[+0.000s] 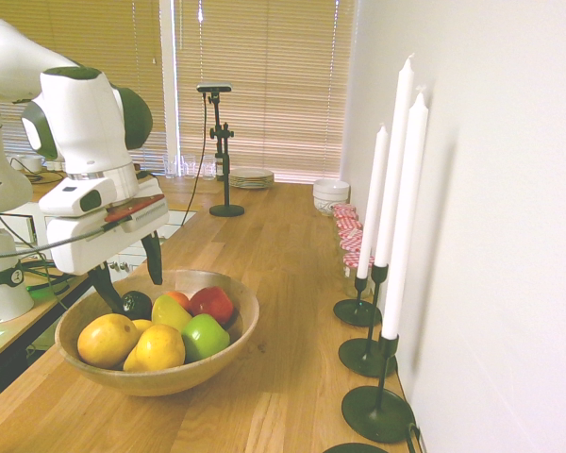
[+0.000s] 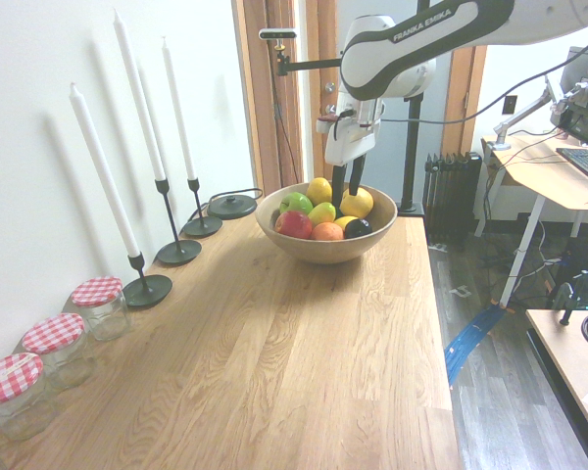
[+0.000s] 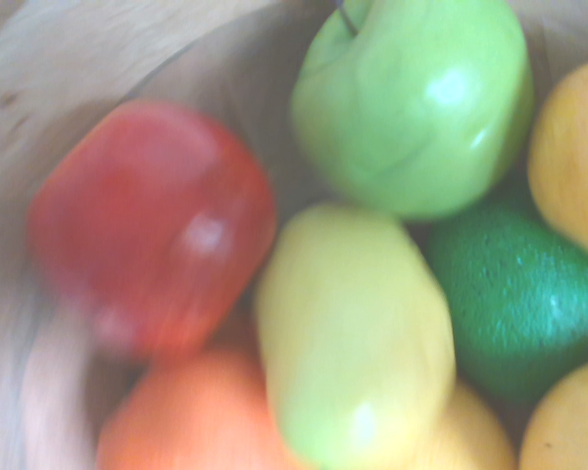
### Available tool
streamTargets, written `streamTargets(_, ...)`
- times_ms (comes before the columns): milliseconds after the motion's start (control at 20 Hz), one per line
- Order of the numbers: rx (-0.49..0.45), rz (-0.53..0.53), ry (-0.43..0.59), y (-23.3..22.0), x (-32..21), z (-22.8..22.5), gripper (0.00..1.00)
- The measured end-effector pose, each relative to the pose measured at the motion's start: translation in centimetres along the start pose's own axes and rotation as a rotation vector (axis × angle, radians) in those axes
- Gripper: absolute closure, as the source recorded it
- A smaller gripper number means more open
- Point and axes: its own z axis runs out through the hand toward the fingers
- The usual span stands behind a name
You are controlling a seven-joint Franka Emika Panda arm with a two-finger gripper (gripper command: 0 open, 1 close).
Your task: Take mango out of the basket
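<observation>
basket (image 1: 228,347): mango (image 1: 170,311) sits among apples and oranges, right under your claw (image 1: 129,276).
claw: pointing straight down, fingers spread, holding nothing.

Mango (image 3: 353,333) in basket (image 1: 231,354) centre

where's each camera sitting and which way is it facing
First exterior view: at the table's near end, looking along it toward the blinds; arm and open fingers enter from picture left above the basket.
Second exterior view: opposite end, facing back; arm enters from the right.
Wrist view: looks straight down at the mango; none of the robot shows.
Both exterior views share basket, fruit and candles.
</observation>
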Motion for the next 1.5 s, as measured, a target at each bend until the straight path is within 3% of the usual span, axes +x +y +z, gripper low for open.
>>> streamTargets(650,-0.036,-0.015,-0.049,-2.9,1.3,4.5,0.0)
streamTargets(700,-0.036,-0.015,-0.049,-2.9,1.3,4.5,1.0)
streamTargets(1500,-0.042,-0.006,-0.061,-2.6,1.0,5.1,1.0)
